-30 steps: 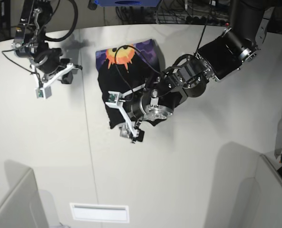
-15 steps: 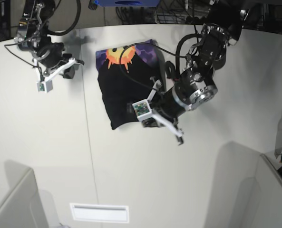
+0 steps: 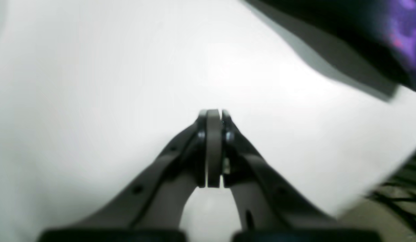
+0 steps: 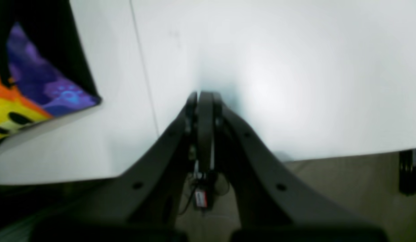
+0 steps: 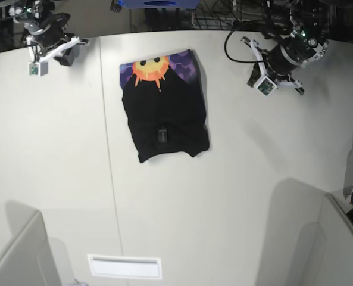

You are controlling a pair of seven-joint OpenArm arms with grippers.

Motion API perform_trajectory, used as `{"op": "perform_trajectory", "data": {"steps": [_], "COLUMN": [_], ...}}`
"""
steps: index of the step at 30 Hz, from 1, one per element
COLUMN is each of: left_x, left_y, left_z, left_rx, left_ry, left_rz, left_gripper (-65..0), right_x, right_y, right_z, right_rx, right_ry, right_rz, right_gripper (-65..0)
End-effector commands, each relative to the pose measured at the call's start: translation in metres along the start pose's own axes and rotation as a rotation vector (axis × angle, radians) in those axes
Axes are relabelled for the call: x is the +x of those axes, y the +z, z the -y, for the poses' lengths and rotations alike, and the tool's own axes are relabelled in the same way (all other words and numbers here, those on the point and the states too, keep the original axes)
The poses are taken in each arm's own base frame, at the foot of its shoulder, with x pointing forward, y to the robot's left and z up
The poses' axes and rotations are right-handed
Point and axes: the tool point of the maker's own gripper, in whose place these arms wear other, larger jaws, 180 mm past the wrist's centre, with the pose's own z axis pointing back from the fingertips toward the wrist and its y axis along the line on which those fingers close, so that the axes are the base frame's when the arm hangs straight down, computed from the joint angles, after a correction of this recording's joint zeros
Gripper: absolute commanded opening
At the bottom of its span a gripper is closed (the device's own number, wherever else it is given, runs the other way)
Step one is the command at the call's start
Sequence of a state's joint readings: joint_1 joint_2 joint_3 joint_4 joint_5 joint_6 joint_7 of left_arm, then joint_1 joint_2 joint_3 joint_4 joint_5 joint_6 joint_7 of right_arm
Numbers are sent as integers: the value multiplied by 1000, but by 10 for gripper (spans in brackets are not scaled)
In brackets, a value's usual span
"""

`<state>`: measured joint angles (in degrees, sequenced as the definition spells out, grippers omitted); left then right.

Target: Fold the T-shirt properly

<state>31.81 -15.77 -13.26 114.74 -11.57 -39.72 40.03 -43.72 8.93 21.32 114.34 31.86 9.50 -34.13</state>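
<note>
Base view: T-shirt (image 5: 164,110) lay folded in compact rectangle, print at far edge. Left gripper (image 3: 213,116), right gripper (image 4: 203,97) both closed, empty, well apart from it. Fold looked done.

Nothing here can be read: the T-shirt (image 5: 164,107) on the counter (image 5: 236,196) carries only a picture of an orange sun face on purple, and its small dark tag (image 5: 162,135) is too small to make out.

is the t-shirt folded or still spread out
Folded: the T-shirt lies as a compact rectangle, no sleeves sticking out, sun print showing only along its far edge.
</note>
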Motion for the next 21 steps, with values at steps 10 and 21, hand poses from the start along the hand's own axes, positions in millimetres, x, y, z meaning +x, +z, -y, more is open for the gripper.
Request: {"op": "perform_trajectory", "data": {"steps": [10,21], "left_x": [-63,-139], "left_y": [55,102], "left_z": [57,127], "left_rx": [-58,-183], "left_ry": [36,-130], "left_rz": [31,-173], "left_gripper": [-650,-650], "right_x": [-54,-129], "right_y": [24,67], "right_z": [12,30], "right_rx": [-92,-125], "right_ry": [194,203], "right_rz": [-156,-458], "right_gripper": [-650,-650]}}
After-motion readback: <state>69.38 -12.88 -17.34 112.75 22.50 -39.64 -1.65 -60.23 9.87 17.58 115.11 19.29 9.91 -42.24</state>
